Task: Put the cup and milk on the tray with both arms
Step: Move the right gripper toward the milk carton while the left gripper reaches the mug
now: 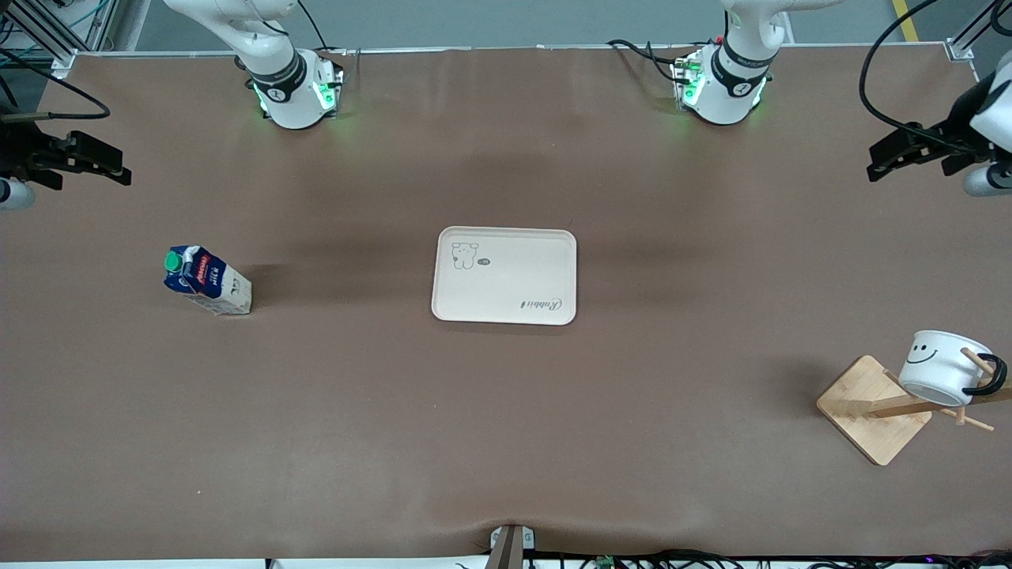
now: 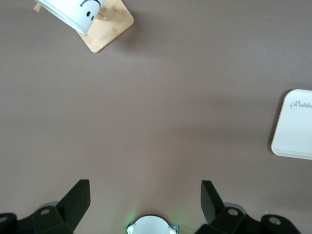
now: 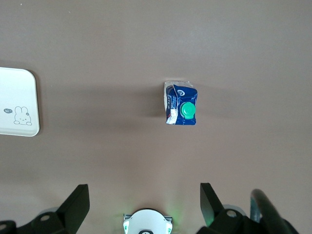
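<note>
The cream tray [image 1: 514,273] lies flat at the table's middle, with nothing on it. The blue-and-white milk carton [image 1: 207,279] stands upright beside it toward the right arm's end; it also shows in the right wrist view [image 3: 181,104]. The white smiley cup [image 1: 941,365] hangs tilted on a peg of a wooden rack toward the left arm's end, nearer the front camera than the tray; it also shows in the left wrist view [image 2: 73,12]. My right gripper [image 1: 118,167] [image 3: 145,190] is open and empty, high above the table near the milk's end. My left gripper [image 1: 876,162] [image 2: 145,187] is open and empty, high near the cup's end.
The rack's square wooden base [image 1: 866,403] [image 2: 109,27] sits under the cup, with wooden pegs sticking out. The tray's edge shows in the left wrist view [image 2: 295,126] and the right wrist view [image 3: 17,100]. Brown table cover runs between the objects. Both arm bases stand along the table's edge farthest from the front camera.
</note>
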`<state>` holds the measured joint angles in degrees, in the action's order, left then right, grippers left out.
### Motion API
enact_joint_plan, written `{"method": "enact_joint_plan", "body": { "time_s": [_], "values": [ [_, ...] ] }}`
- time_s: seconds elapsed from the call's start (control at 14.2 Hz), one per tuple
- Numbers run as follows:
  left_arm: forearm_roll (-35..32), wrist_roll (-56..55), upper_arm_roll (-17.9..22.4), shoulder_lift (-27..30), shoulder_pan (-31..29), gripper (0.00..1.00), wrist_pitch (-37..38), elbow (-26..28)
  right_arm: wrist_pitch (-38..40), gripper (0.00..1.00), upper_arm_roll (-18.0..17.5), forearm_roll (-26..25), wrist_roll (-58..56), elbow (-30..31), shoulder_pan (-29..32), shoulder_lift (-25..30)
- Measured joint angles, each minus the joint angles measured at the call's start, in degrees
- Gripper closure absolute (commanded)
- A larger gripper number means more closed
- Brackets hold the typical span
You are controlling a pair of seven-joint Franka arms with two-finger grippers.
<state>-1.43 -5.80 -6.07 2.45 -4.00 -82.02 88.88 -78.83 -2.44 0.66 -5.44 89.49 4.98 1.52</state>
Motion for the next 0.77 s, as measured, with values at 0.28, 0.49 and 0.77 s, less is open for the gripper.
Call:
{"method": "enact_joint_plan", "body": {
  "time_s": [0.28, 0.49, 0.77],
  "values": [
    [0.0, -1.4, 0.1, -1.3, -0.4, 0.00, -8.1, 0.0, -0.1, 0.00, -0.1, 0.1, 0.0, 0.0, 0.0, -1.1],
    [0.0, -4.7, 0.1, -2.3, -1.4, 0.00, -13.3, 0.4, -0.1, 0.00, -0.2, 0.2, 0.0, 0.0, 0.0, -1.9],
    [0.0, -5.3, 0.2, -2.9, -4.9, 0.00, -23.3, 5.7, 0.6, 0.00, -0.1, 0.4, 0.0, 0.2, 0.1, -6.4]
  ]
}}
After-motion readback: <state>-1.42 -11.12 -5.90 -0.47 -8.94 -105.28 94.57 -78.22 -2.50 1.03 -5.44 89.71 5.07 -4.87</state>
